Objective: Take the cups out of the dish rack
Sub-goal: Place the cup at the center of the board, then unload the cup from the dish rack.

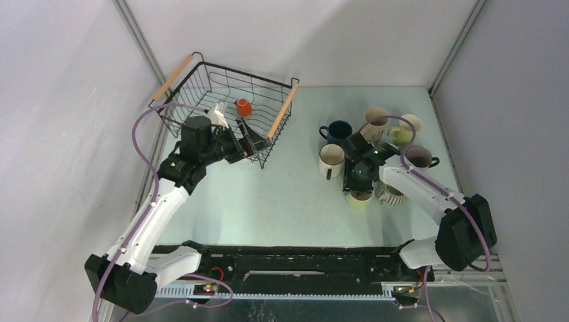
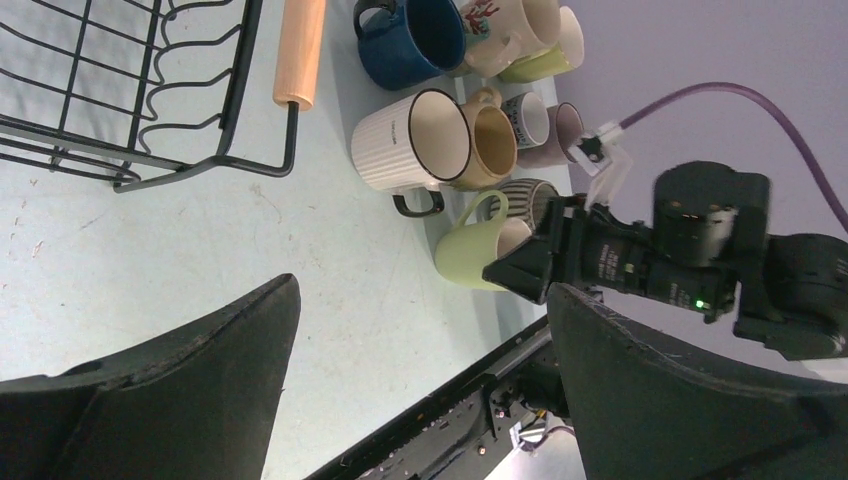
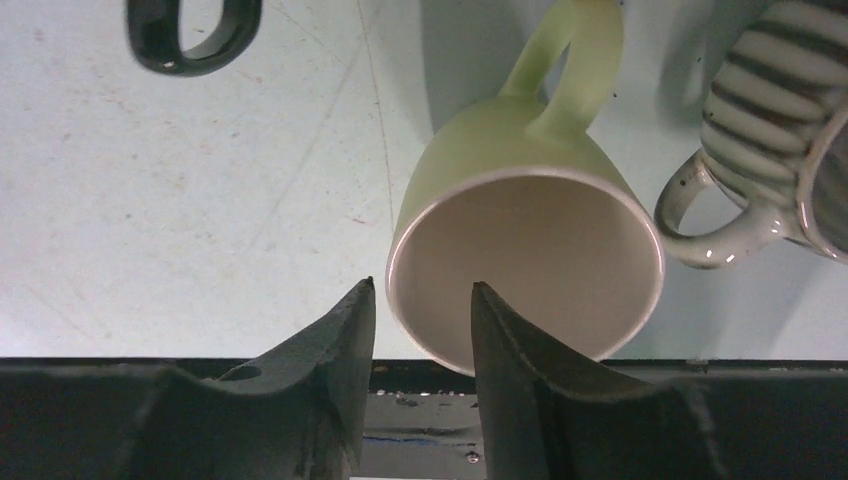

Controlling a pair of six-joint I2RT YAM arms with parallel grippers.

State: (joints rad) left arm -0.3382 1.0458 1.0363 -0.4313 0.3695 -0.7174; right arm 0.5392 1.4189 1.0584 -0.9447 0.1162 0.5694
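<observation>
The black wire dish rack (image 1: 282, 111) stands at the back left and holds one orange cup (image 1: 243, 106). My left gripper (image 1: 251, 142) hovers at the rack's near right corner, wide open and empty (image 2: 422, 285). Several cups stand on the table at the right. My right gripper (image 1: 355, 184) is over the pale green cup (image 1: 359, 197), which stands upright on the table. In the right wrist view the gripper (image 3: 422, 285) straddles that cup's (image 3: 500, 130) rim, one finger outside and one inside, with slack between them.
The group at the right holds a navy cup (image 1: 337, 129), a white ribbed cup (image 1: 331, 159), a cream cup (image 1: 376, 121), a mauve cup (image 1: 420, 157) and a striped cup (image 1: 391, 195). The striped cup (image 3: 770, 80) stands close beside the green one. The rack's wooden handle (image 2: 300, 50) lies near the navy cup (image 2: 405, 45).
</observation>
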